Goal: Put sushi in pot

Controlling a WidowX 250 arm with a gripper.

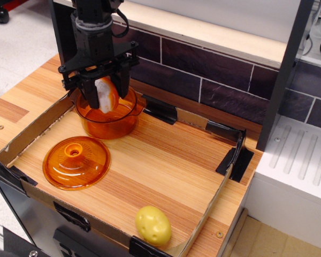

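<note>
My black gripper hangs over the round translucent orange pot at the back left of the cardboard tray. It is shut on the sushi, a white rice wedge with an orange top. The sushi sits between the fingers, just above the pot's rim and over its opening. The fingertips reach down to about rim height. The pot's inside is partly hidden by the gripper.
The flat orange lid with a centre knob lies in front of the pot. A yellow-green potato-like ball lies at the tray's front edge. Low cardboard walls with black tape ring the wooden surface. A dark tiled backsplash stands behind.
</note>
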